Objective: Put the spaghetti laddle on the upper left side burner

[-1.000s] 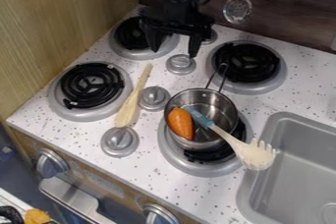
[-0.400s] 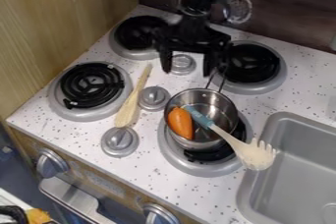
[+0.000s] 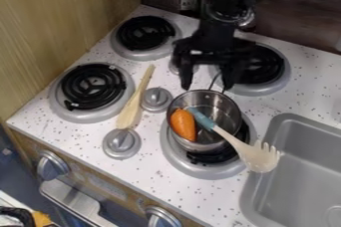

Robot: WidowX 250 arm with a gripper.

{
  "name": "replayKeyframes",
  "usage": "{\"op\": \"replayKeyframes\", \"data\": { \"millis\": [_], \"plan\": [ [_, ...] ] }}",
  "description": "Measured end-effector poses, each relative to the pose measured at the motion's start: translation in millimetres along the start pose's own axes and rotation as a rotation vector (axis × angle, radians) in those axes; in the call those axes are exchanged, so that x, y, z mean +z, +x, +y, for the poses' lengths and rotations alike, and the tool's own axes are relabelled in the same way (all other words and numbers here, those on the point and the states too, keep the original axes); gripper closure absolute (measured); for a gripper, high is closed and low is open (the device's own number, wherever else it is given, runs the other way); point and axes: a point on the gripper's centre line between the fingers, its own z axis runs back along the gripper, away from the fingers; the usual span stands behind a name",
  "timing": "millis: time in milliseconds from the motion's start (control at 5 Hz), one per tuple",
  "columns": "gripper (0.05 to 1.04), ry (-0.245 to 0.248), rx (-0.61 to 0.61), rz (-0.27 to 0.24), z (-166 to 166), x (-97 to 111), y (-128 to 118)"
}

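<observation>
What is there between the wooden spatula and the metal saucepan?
A grey stove knob sits between the wooden spatula and the saucepan, in the camera view.

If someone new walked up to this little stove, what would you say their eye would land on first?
Probably the bright orange toy vegetable in the metal pot on the near right burner. Next, the ladle with its pale toothed head and blue handle, lying across the pot's rim toward the sink. The black gripper, open at the pot's far side, might draw it too.

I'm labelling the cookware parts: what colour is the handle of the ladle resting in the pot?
The handle is blue, clearest in the camera view.
</observation>
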Motion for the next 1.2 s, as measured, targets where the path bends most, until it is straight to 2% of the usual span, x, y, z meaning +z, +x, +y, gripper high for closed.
{"op": "replayKeyframes", "data": {
  "millis": [200,600,1000,1200],
  "plan": [
    [0.082,0.014,0.082,0.061,5,-7,-14],
    [0.082,0.012,0.165,0.051,14,-14,-22],
    [0.082,0.035,0.200,0.047,18,-14,-22],
    [0.082,0.025,0.221,0.048,16,-14,-21]
  ]
}}
